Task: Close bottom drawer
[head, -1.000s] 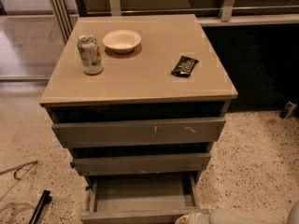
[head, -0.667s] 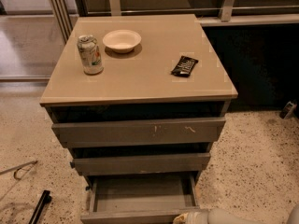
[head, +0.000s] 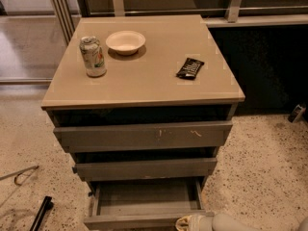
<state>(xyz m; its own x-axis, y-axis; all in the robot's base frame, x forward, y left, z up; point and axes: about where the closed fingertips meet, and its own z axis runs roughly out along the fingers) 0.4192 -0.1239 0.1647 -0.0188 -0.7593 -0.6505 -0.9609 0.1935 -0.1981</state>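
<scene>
The bottom drawer (head: 144,198) is the lowest of three grey handleless drawers in the cabinet. It stands pulled out, its shallow grey box open and empty, its front panel (head: 139,220) near the bottom edge of the view. My gripper (head: 188,222) shows as a pale rounded shape at the bottom edge, right at the drawer front's right end. The rest of the arm runs off the bottom right. The middle drawer (head: 144,169) and the wide top drawer (head: 142,136) with pale scratches sit pushed in above it.
On the tan cabinet top (head: 144,81) stand a drink can (head: 93,56), a white bowl (head: 125,42) and a dark snack packet (head: 190,68). A black tool (head: 41,212) and a cable (head: 19,176) lie on the speckled floor at the left. A dark wall panel stands at the right.
My gripper has come further into view at the bottom edge by the drawer front's right end. The drawer has moved slightly inward.
</scene>
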